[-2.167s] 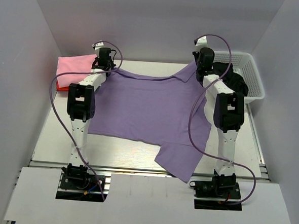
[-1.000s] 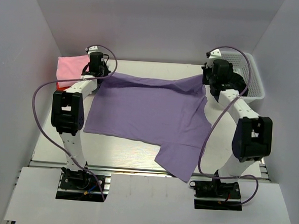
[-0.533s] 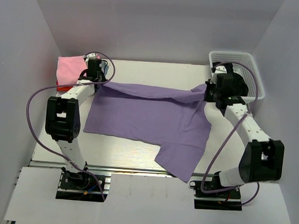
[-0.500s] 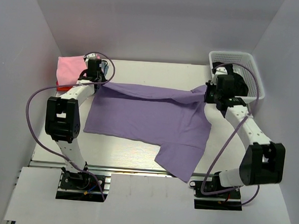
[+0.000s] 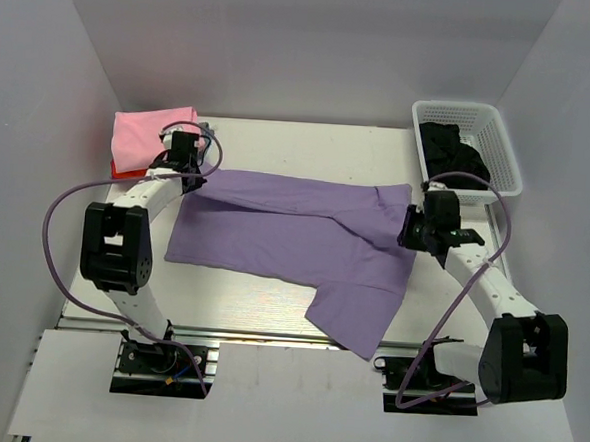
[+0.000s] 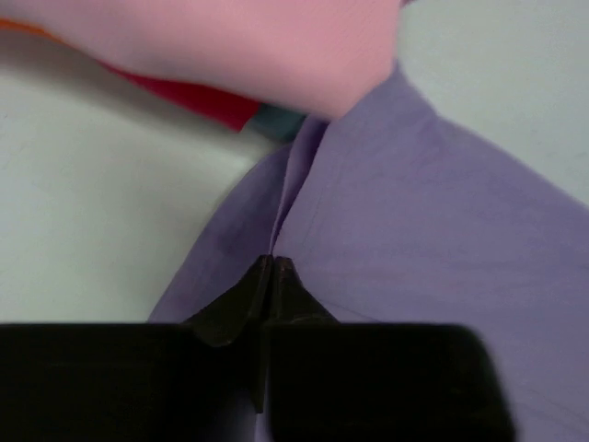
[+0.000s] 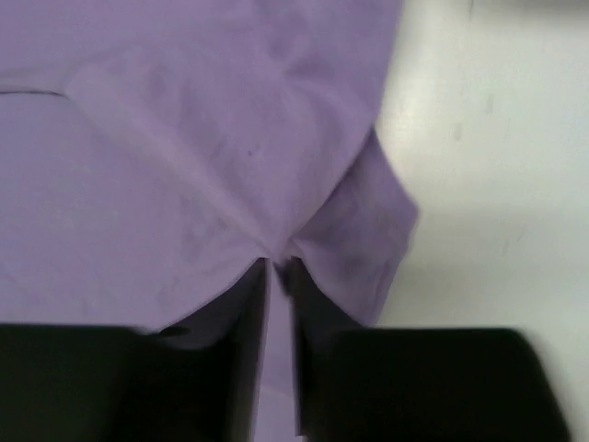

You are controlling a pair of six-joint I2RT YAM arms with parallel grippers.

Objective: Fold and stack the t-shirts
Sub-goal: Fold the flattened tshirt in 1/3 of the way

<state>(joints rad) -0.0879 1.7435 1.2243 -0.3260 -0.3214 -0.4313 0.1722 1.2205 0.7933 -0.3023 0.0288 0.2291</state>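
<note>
Fold step, first crease — lavender t-shirt (image 5: pixel 284 230) spread on desk (image 5: pixel 300 141) just beside pink-topped stack (image 5: pixel 150 134), left claw (image 6: pixel 273 263) and right claw (image 7: pixel 279 261) each pinching its doubled-over edge — next, likely: release, lift clear.

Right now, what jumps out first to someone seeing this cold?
The lavender t-shirt sprawls across the middle of the table, with the left claw pinching its far-left corner and the right claw pinching its right edge. After that, the eye goes to the pink t-shirt folded at the far left, and to the white basket with dark cloth inside at the far right.
</note>
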